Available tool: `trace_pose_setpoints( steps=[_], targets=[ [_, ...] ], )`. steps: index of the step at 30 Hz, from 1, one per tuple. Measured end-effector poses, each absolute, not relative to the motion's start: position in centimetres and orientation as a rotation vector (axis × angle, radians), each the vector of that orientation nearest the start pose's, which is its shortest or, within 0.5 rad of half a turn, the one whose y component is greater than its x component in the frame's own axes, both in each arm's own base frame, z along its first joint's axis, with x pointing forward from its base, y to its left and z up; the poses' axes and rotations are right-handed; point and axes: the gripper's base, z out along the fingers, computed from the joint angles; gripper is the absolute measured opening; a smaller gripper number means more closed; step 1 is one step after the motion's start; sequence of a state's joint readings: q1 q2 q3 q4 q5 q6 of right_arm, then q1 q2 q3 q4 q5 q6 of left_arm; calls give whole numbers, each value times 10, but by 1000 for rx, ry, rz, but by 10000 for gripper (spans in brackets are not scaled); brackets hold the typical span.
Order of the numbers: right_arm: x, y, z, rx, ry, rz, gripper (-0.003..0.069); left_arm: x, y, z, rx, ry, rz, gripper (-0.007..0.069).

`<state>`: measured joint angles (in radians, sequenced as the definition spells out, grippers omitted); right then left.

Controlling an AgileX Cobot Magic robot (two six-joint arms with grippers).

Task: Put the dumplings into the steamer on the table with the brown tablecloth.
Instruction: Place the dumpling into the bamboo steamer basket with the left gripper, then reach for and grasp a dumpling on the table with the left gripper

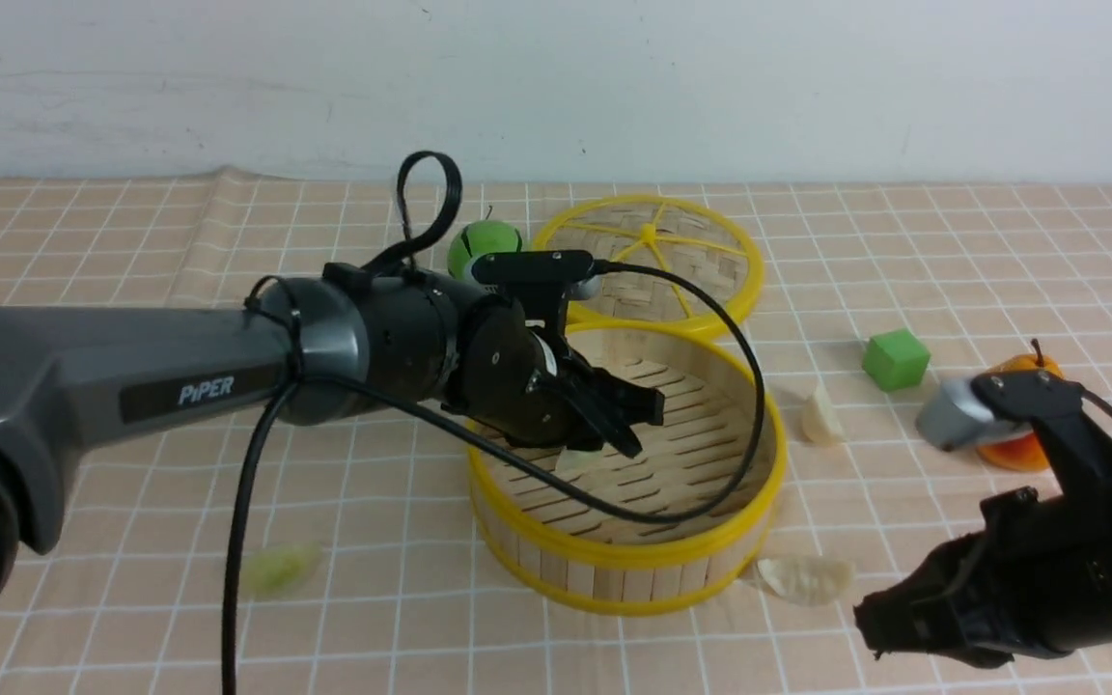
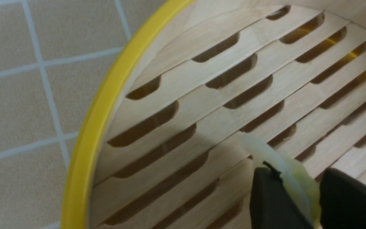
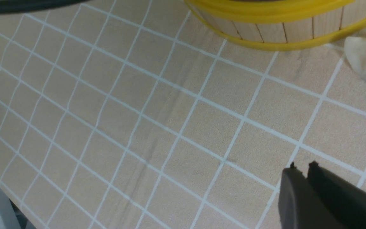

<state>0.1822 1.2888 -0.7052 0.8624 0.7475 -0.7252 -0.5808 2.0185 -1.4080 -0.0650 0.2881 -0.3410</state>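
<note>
Front view, cloth: brown tablecloth [image 1: 131, 241], peach with a white grid, wrinkled at the far left.
Left arm [image 1: 83, 376]: grey shell with "PiPER" in white letters, the only writing that can be read.
Steamer [image 1: 614, 569]: open, at the centre of the cloth; woven lid [image 1: 653, 256] flat behind it, touching its far rim.
Left gripper [image 1: 638, 420]: reaching over the steamer's slatted floor.
Right gripper [image 1: 879, 618]: low at the near right, just beside a white dumpling [image 1: 807, 577] that lies against the steamer's near wall.
Other loose dumplings: second white dumpling [image 1: 821, 417] right of the steamer near the green cube [image 1: 895, 359]; green dumpling [image 1: 281, 568] on the cloth at the near left.
Left wrist view only: pale green dumpling [image 2: 265, 152] pinched between the black fingers [image 2: 272, 197], its tip on the slats inside the steamer.
Right wrist view only: the right jaws nearly together, only a thin slit between them, gripping nothing, above bare cloth.
</note>
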Motion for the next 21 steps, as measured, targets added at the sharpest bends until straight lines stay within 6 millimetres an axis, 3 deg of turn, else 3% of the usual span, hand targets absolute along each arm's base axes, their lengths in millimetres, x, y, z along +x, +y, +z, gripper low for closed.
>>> trace_pose_setpoints(
  steps=[6, 10, 14, 18, 21],
  targets=[
    [216, 89, 238, -436, 2523, 785, 70, 371, -245, 201, 211, 2405, -491, 377],
    [215, 89, 238, -441, 2529, 801, 74, 361, -228, 245, 223, 2386, -463, 422],
    [214, 90, 238, -446, 2535, 814, 74, 341, -186, 287, 260, 2458, -274, 394],
    [214, 90, 239, -442, 2535, 826, 74, 319, -149, 287, 282, 2587, -84, 354],
    [214, 92, 240, -423, 2531, 855, 77, 303, -116, 246, 255, 2720, 16, 328]
  ],
)
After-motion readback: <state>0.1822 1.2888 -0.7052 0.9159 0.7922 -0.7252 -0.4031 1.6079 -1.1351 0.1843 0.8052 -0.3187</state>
